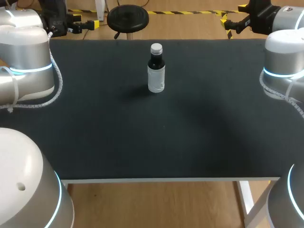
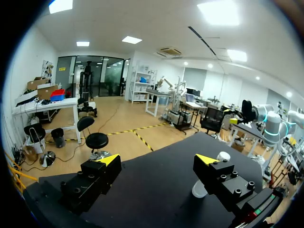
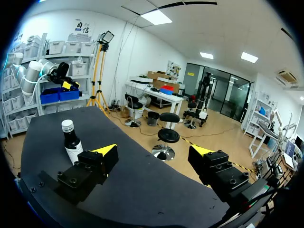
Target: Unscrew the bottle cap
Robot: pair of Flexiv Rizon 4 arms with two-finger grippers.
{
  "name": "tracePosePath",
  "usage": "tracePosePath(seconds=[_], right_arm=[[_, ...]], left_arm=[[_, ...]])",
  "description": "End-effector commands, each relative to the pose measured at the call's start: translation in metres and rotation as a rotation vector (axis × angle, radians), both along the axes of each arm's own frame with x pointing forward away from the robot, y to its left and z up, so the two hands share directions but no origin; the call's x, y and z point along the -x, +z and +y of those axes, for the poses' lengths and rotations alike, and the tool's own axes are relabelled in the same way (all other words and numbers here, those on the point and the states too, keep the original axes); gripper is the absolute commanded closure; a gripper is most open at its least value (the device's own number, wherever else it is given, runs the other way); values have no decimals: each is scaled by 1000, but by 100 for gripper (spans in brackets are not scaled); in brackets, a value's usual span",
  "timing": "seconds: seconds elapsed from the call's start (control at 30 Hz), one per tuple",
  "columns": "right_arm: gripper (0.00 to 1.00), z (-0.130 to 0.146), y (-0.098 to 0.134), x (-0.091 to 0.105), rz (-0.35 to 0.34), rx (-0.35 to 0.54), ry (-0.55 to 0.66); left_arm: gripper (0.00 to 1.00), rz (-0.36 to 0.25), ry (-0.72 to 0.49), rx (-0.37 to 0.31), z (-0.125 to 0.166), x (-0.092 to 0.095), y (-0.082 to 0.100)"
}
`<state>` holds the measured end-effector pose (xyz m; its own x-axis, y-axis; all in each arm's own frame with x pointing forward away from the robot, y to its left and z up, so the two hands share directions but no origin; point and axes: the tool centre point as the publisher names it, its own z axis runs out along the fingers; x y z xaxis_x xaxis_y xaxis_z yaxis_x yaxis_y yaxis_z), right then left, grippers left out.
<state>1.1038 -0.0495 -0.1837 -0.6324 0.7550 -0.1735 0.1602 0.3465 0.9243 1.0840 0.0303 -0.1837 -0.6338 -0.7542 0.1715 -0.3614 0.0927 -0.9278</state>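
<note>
Left wrist view: left gripper [image 2: 157, 160] spread wide, empty; right gripper [image 3: 153, 151] likewise released. Bottle [image 1: 156, 71] stands upright, far middle of the table [image 1: 142, 142], cap [image 1: 156, 48] on. Likely risk: a lopsided grab topples the slim bottle

Robotics lab: black table [image 1: 142, 142], robot arms [image 1: 28, 61].

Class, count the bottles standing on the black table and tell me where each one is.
1. The bottle stands upright on the table, near its far edge and roughly midway across, with its cap on. None seems hidden.
</note>
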Motion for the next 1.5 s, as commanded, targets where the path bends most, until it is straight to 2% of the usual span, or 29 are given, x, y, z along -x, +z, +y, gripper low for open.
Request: tracePosePath(seconds=[0.03,0.37,0.53,0.7,0.73,1.0,1.17,1.2,1.3,1.5], right_arm=[[0,0,0,0,-1,0,1],[0,0,0,0,-1,0,1],[0,0,0,0,-1,0,1],[0,0,0,0,-1,0,1],[0,0,0,0,-1,0,1],[0,0,0,0,-1,0,1],[0,0,0,0,-1,0,1],[0,0,0,0,-1,0,1],[0,0,0,0,-1,0,1],[0,0,0,0,-1,0,1]], left_arm=[[0,4,0,-2,0,0,1],[0,3,-12,6,-1,-1,0],[0,-19,-181,18,-4,-3,-3],[0,-32,-301,-19,-8,-3,-8],[0,-44,-354,4,-9,-4,-9],[0,-155,-591,-27,-23,0,-24],[0,-189,-683,0,-36,4,-37],[0,-201,-706,22,-40,6,-39],[0,-217,-745,59,-46,8,-45],[0,-243,-788,89,-66,15,-52]])
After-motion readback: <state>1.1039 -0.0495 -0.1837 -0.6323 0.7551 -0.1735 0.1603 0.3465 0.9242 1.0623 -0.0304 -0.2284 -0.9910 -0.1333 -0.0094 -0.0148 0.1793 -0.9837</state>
